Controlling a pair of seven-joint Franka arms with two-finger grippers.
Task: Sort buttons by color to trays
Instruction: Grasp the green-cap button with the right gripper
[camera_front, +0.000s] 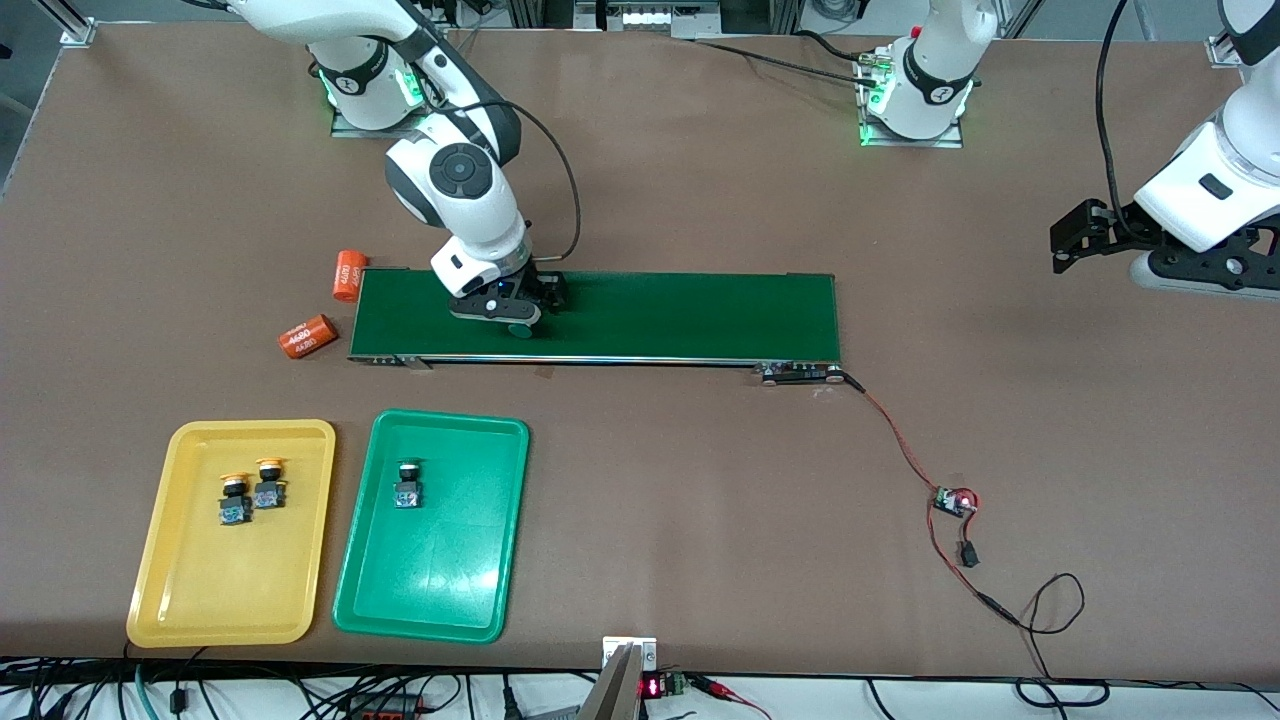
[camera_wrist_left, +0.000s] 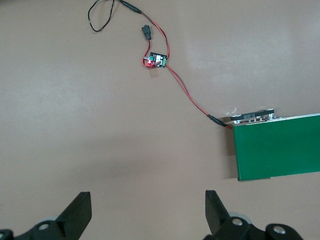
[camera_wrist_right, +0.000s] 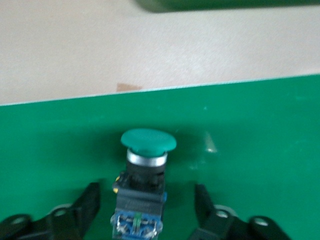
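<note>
My right gripper (camera_front: 520, 305) (camera_wrist_right: 146, 195) is low over the dark-green belt, open, its fingers either side of a green-capped button (camera_wrist_right: 148, 140) (camera_front: 518, 328) with a gap on each side. The button lies on the belt with its cap toward the front camera. In the yellow tray (camera_front: 180, 590) lie two yellow-capped buttons (camera_front: 234, 500) (camera_front: 269, 483). One green-capped button (camera_front: 408, 485) sits in the green tray (camera_front: 430, 590) beside it. My left gripper (camera_front: 1075, 240) (camera_wrist_left: 148, 210) waits open and empty over bare table at the left arm's end.
The long conveyor belt (camera_front: 680, 315) (camera_wrist_left: 280, 147) crosses the table's middle. Two orange cylinders (camera_front: 348, 275) (camera_front: 307, 336) lie off its end toward the right arm. A small circuit board (camera_front: 955, 502) (camera_wrist_left: 156, 61) with red and black wires trails from the belt's corner toward the front edge.
</note>
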